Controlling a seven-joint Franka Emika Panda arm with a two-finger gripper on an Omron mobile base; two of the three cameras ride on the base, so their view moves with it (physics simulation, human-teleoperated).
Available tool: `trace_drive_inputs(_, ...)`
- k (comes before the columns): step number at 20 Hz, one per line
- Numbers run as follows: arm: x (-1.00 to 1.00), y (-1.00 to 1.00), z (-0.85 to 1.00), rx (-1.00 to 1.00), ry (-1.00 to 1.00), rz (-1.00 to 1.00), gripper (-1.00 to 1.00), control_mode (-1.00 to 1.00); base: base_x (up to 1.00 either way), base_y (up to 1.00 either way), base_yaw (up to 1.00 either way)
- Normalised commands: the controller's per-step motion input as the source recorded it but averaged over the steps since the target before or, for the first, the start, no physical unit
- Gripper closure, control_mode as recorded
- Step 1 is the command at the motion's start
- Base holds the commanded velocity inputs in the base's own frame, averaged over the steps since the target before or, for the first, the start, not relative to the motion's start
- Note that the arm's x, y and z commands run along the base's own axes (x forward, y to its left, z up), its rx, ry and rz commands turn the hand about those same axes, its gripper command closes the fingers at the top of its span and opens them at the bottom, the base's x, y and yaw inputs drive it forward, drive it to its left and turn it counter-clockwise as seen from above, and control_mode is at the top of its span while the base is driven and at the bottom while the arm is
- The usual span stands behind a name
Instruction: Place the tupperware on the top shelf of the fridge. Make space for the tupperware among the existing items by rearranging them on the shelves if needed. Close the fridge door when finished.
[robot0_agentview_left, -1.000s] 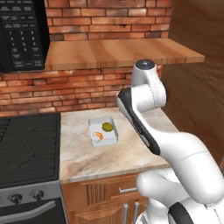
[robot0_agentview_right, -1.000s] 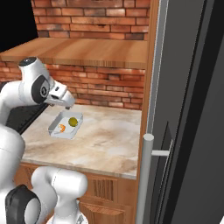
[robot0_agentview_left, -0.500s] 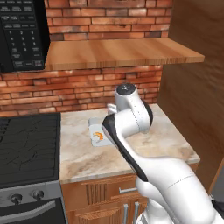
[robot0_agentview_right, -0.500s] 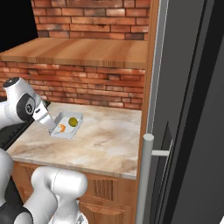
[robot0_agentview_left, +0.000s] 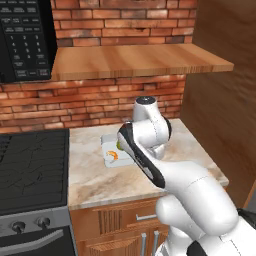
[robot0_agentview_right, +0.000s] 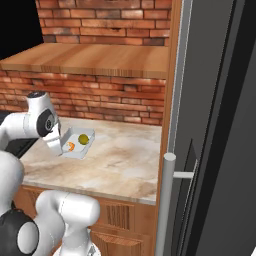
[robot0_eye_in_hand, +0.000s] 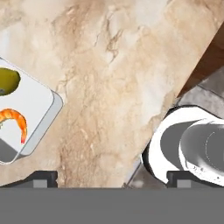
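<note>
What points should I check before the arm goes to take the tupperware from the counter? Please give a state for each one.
1. Tupperware sits flat on the counter: ok.
2. Food, the green ball and orange piece, inside it: ok.
3. Gripper centred over the tupperware: not ok, it lies at the left edge of the hand view.
4. Fingers wide apart: ok.
5. Fridge door open: not ok, looks closed.

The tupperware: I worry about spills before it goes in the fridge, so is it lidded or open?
Open: the tupperware has no lid, and its green ball and orange piece lie uncovered inside.
</note>
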Motion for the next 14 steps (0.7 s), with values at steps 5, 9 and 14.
trace_drive_inputs(5,0.41,0.06,-0.17,0.01,0.18,0.0,-1.0,-1.0,0.0,0.0,0.0)
trace_drive_inputs(9,0.35,0.19,-0.29,0.0,0.07,0.0,-1.0,-1.0,0.0,0.0,0.0)
trace_drive_inputs(14,0.18,0.14,-0.54,0.0,-0.06,0.0,-1.0,-1.0,0.0,0.0,0.0)
